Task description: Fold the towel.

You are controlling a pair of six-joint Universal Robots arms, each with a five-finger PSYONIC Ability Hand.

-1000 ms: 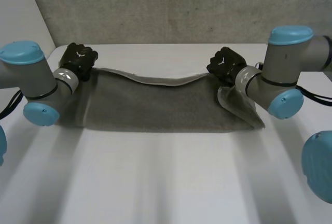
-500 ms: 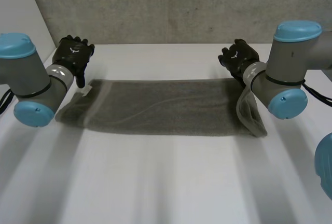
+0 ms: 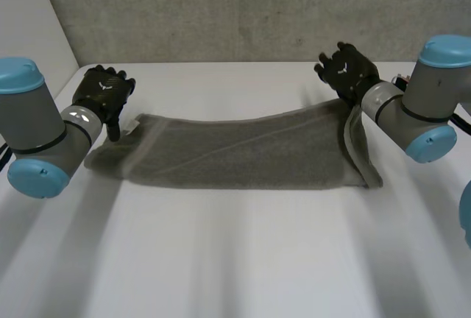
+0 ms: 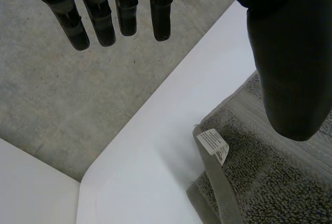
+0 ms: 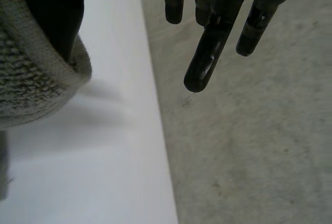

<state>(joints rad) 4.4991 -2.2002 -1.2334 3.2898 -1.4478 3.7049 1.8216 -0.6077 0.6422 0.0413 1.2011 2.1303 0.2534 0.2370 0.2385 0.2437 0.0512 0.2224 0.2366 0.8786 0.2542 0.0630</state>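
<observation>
Looking down from the head camera, I have bare white table [image 3: 235,259] nearest me. Beyond it lies the towel [image 3: 235,152], a grey band stretched lengthwise across the table between the two arms. Its near edge lies flat and fairly straight, while its far edge climbs toward the right.

The towel's left end rests on the table beside the left arm [image 3: 37,134]. Its far left corner carries a small white label [image 4: 213,144] at the hem. The left hand [image 3: 107,91] hangs just over that corner. In its wrist view the fingers [image 4: 98,16] are straight and side by side, reaching out past the table's edge. The thumb [image 4: 290,79] stands well apart from them above the cloth near the label. I cannot tell whether it touches the pile, but nothing is pinched, so I read this hand as spread.

At the right end the towel lifts off the table and runs up to the right hand [image 3: 344,69], with a fold hanging down beside the right arm [image 3: 412,119]. In the right wrist view the hem is looped over the hand's thumb [image 5: 57,16]. Its fingers [image 5: 207,58] are straight and held far from the thumb, one reaching out beyond the rest. The cloth merely hangs there, and the hand is spread, not clamped.

Farthest back, past the table's far edge, stands a rough grey wall [image 3: 221,9].
</observation>
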